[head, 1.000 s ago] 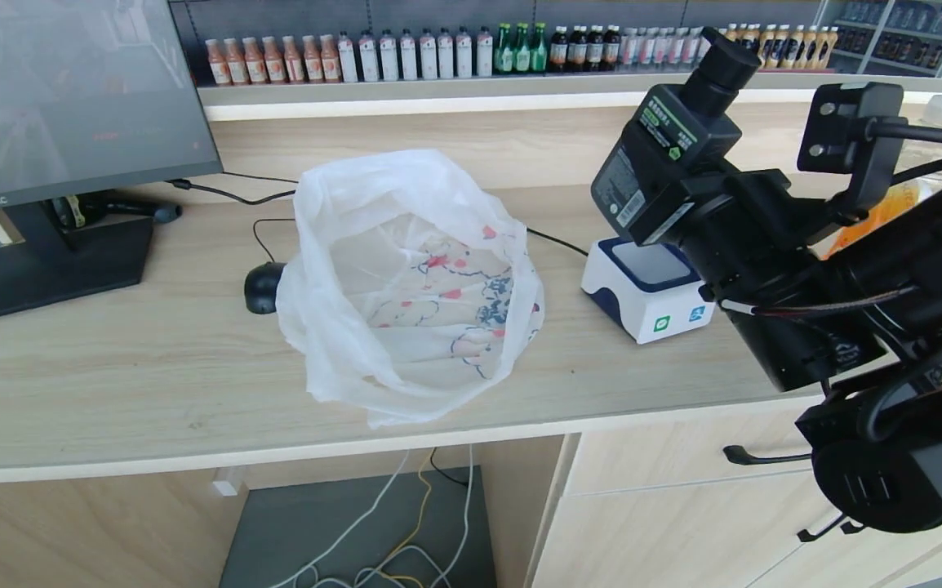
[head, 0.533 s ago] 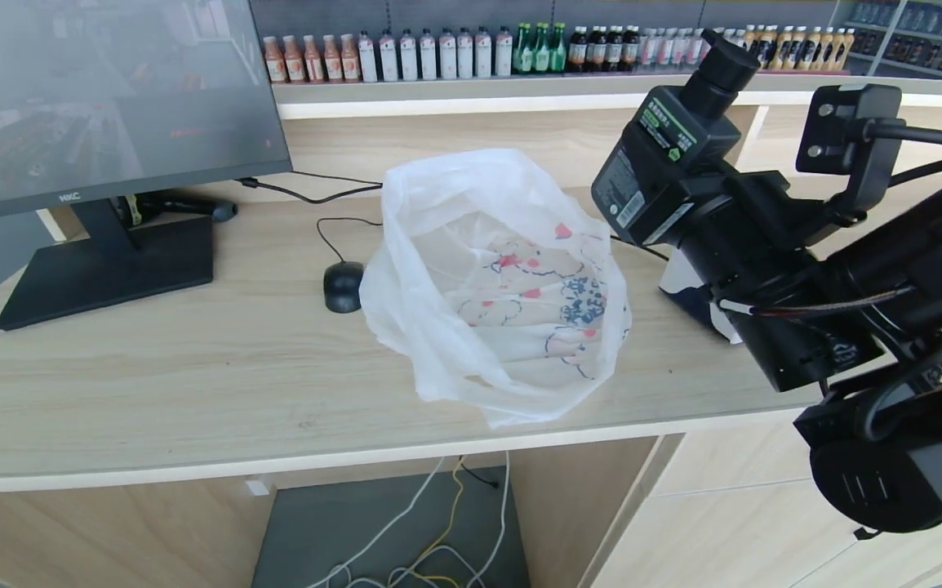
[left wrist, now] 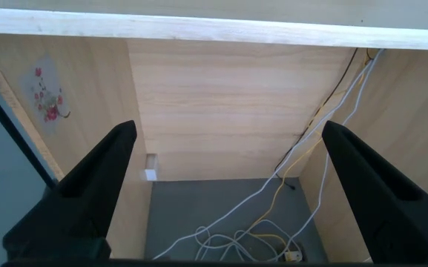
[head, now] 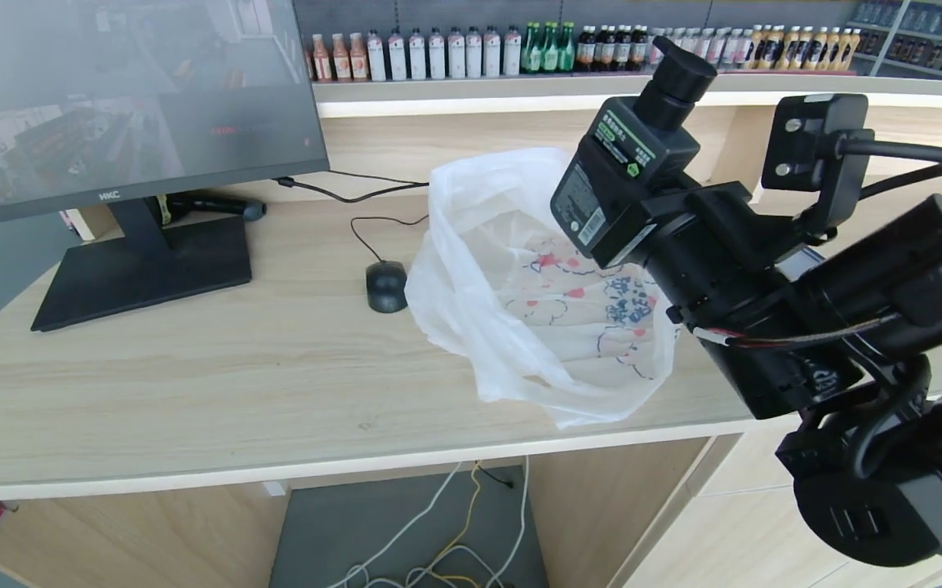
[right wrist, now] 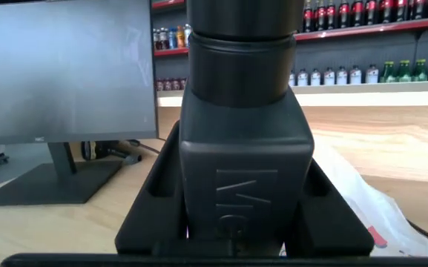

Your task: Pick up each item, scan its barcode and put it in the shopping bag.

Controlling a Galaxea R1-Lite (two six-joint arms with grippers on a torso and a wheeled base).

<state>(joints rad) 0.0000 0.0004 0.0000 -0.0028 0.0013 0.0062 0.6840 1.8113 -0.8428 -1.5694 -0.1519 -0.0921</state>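
1. Step in hand, as I judge it: bagging. The right jaws are clamped on a black bottle (head: 622,175), which hangs in the air over the right-hand rim of the shopping bag (head: 520,327). Nothing here shows whether the scan went through.
2. The bag sits slumped on the counter (head: 193,376) with its mouth open and turned up toward the robot. Its film is thin, so the walls look likely to fold if nudged.
3. The left jaws are spread wide and empty, low down in front of the counter's underside, well away from the work.
4. Bottle attitude: the long axis is tilted. The round cap (head: 677,77) points up, away and a little to the right. The base end is down among the jaws. The panel with the barcode (head: 591,224) faces left, toward the monitor (head: 112,106).
5. Next move calls for:
   - shifting the bottle left until it is over the middle of the mouth;
   - lowering it base first, clear of the rim;
   - releasing it low inside so it does not drag the film down.
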